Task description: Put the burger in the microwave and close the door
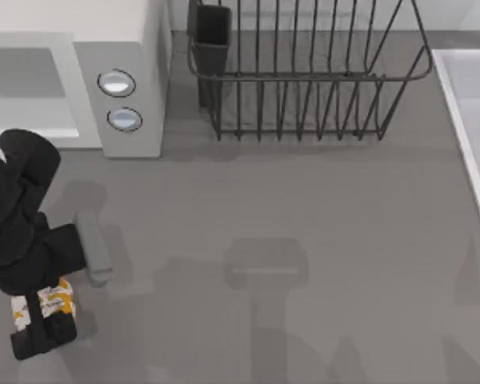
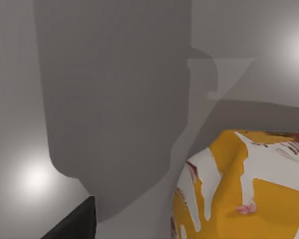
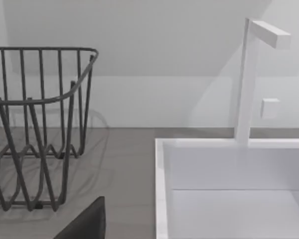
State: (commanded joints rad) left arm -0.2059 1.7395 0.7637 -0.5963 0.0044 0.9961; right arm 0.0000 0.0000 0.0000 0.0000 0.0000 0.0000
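Note:
The burger [image 1: 54, 302], a white wrapper with orange-yellow patches, sits at the table's front left. My left gripper [image 1: 42, 318] is open and reaches down around it. In the left wrist view the burger [image 2: 249, 189] is very close, with a gap between it and one dark finger [image 2: 72, 224]. The white microwave [image 1: 136, 48] stands at the back left, and its front shows a grey recess beside two round knobs [image 1: 116, 82]. The door is hidden from me. My right arm is parked off to the right, and one dark finger [image 3: 84, 221] of its gripper stands well off to the side.
A black wire dish rack [image 1: 304, 80] with a dark cup holder [image 1: 212, 40] stands at the back middle. A white sink [image 1: 472, 120] with a white faucet [image 3: 246, 79] takes up the right side. A short grey bar [image 1: 94, 250] shows beside my left arm.

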